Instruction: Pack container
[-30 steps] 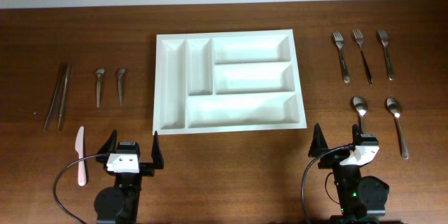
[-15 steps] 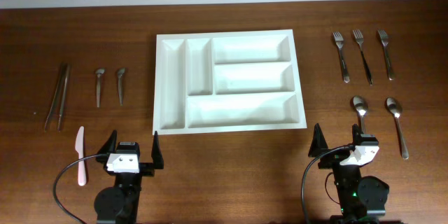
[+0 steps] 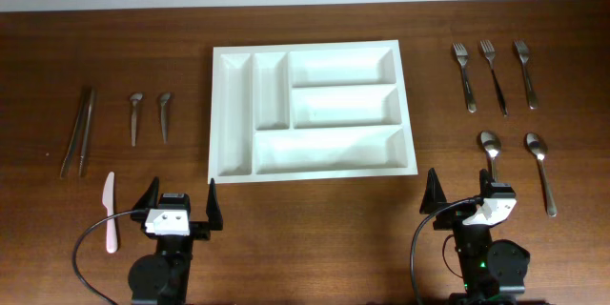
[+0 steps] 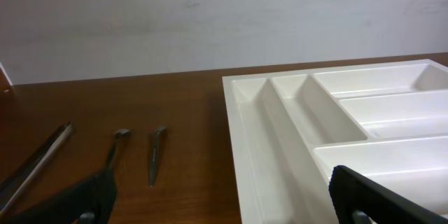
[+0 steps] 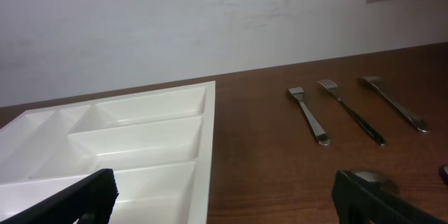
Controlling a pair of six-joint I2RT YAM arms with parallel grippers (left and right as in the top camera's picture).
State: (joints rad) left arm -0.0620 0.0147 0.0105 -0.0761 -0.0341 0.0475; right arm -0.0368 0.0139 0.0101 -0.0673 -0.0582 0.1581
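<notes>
The container (image 3: 305, 49) is a white cutlery tray lying mid-table with all its compartments bare. In the left wrist view the container (image 4: 241, 140) fills the right half, and in the right wrist view the container (image 5: 210, 133) fills the left half. My left gripper (image 3: 181, 195) stands open near the front edge, short of the tray's left corner. My right gripper (image 3: 459, 191) stands open to the front right of the tray. Nothing lies between the fingers of the left gripper (image 4: 224, 203) or the right gripper (image 5: 224, 199).
Right of the tray lie three forks (image 3: 494, 76) and two spoons (image 3: 492, 148). On the left lie metal tongs (image 3: 78, 129), two small spoons (image 3: 134, 117) and a pink knife (image 3: 110, 212). A white wall runs behind the table's far edge.
</notes>
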